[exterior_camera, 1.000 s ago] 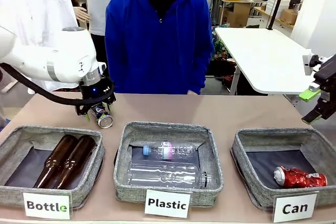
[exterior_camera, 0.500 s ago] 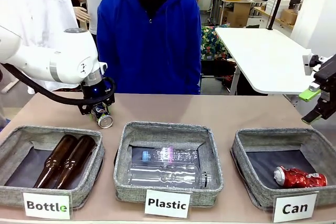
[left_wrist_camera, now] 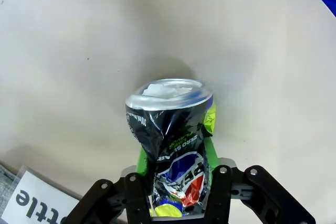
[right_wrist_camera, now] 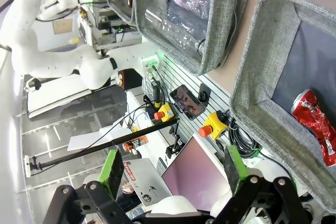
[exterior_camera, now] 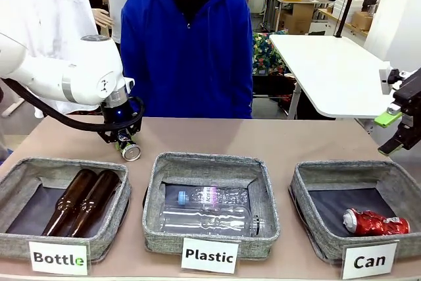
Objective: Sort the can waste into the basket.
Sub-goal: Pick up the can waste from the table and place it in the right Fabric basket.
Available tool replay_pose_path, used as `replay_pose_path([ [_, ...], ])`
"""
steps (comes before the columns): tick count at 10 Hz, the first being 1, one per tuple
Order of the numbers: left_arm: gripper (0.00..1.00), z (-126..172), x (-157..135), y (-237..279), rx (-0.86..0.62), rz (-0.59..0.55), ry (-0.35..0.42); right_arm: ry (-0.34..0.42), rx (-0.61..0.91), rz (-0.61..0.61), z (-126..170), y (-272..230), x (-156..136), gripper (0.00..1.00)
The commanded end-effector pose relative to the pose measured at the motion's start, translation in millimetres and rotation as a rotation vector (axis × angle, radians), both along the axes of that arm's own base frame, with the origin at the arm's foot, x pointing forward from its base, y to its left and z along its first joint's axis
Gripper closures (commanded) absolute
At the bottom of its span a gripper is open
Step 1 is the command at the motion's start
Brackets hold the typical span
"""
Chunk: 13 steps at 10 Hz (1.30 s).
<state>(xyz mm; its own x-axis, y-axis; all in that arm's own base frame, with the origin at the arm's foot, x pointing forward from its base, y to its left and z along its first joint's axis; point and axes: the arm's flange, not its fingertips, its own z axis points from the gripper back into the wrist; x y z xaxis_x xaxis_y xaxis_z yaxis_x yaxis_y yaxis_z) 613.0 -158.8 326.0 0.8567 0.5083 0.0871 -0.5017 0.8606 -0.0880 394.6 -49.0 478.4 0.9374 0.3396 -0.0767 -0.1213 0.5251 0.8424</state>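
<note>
1. Left gripper (exterior_camera: 122, 141) is clamped on the dark can (exterior_camera: 129, 150) on the left part of the table.
2. Right gripper (exterior_camera: 393, 133) is spread, empty.
3. Risk: the crumpled can may slip before reaching the Can basket (exterior_camera: 309, 218).

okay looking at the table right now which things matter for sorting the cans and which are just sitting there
In the job:
- crushed dark blue-black metal can, clamped in the left gripper
- crushed red metal can
- grey fabric basket labelled "Can"

Lying about:
- brown glass bottles
- clear plastic bottles
</note>
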Motion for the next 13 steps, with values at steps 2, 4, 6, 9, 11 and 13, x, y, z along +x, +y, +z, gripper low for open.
replay_pose_path([
  [2, 1.0, 26, -14, 14, -0.008, -0.046, -0.048, -0.023, -0.006, 0.006, 0, -2, 0, 0.0],
  [4, 1.0, 90, -53, 47, -0.085, -0.226, -0.121, -0.023, -0.006, 0.006, 0, -2, 0, 0.0],
  [6, 0.7, 144, -105, 70, -0.139, -0.43, -0.19, -0.023, -0.006, 0.006, 0, -2, 0, 0.0],
  [9, 0.7, 167, -188, 84, -0.226, -1.186, -0.109, -0.023, -0.006, 0.006, 0, -2, 0, 0.0],
  [11, 0.7, 160, -226, 83, -0.171, -1.602, -0.133, -0.023, -0.006, 0.006, 0, -2, 0, 0.0],
  [13, 0.7, 155, -245, 76, -0.064, -1.704, -0.322, -0.023, -0.006, 0.006, 0, -2, 0, 0.0],
])
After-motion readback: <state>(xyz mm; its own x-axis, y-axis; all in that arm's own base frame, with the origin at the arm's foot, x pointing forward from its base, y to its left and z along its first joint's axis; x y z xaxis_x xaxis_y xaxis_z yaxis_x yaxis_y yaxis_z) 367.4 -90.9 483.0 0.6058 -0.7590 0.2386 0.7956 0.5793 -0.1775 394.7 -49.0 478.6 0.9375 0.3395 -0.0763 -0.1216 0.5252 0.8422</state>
